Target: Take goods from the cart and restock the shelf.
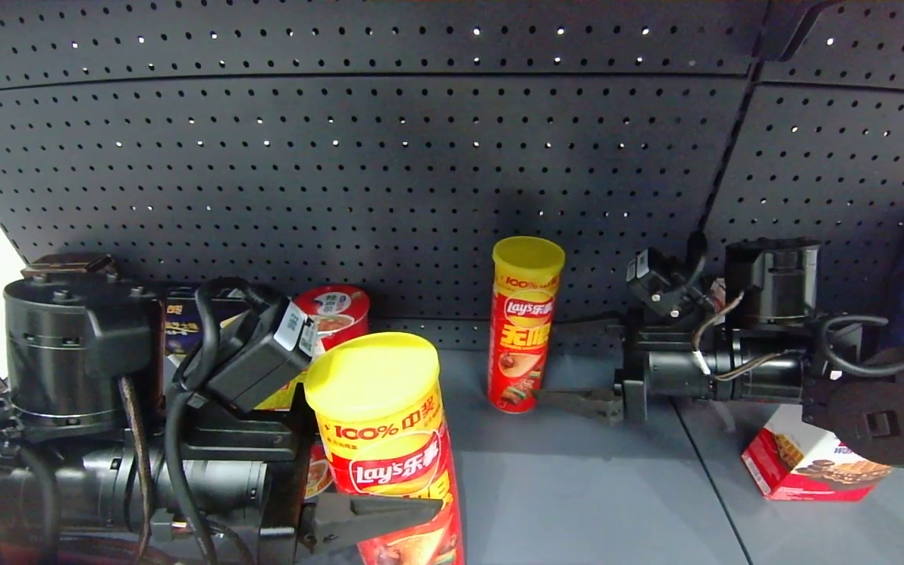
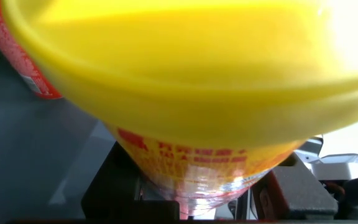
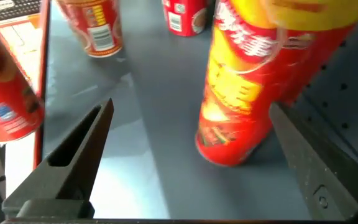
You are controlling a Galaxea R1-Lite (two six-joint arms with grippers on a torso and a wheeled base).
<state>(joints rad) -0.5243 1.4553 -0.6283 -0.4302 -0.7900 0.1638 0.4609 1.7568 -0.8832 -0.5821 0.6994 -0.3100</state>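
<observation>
Two tall red-and-yellow cardboard chip cans with yellow plastic lids carry the risk here. Farthest left, a dark printed box [image 1: 185, 312] and a red paper cup with a printed lid [image 1: 336, 308] stand against the black pegboard back panel [image 1: 389, 157], partly behind the left arm.

Just in front of the cup, the left tool [image 1: 413, 506] is clamped on the near can [image 1: 385, 439], with one finger lying across the front of the tube. The can leans slightly over the front part of the grey shelf board [image 1: 577, 486]. Whether its base touches the board cannot be told. The tube looks smooth, so a loose hold could let it slide or twist, and a tilted set-down would likely tip it. If it is pushed back carelessly, it could also knock the cup.

Toward the middle, the far can [image 1: 524, 329] stands upright near the back panel. To its right, the right tool [image 3: 188, 115] is spread wide and empty. The can's base sits just ahead of the gap and close to one finger, though contact cannot be told. Any sideways swing of that arm would probably topple the narrow can.

Farther right, a red-and-white cardboard biscuit carton [image 1: 805, 464] lies under the right arm, where a lowering wrist might catch it.
</observation>
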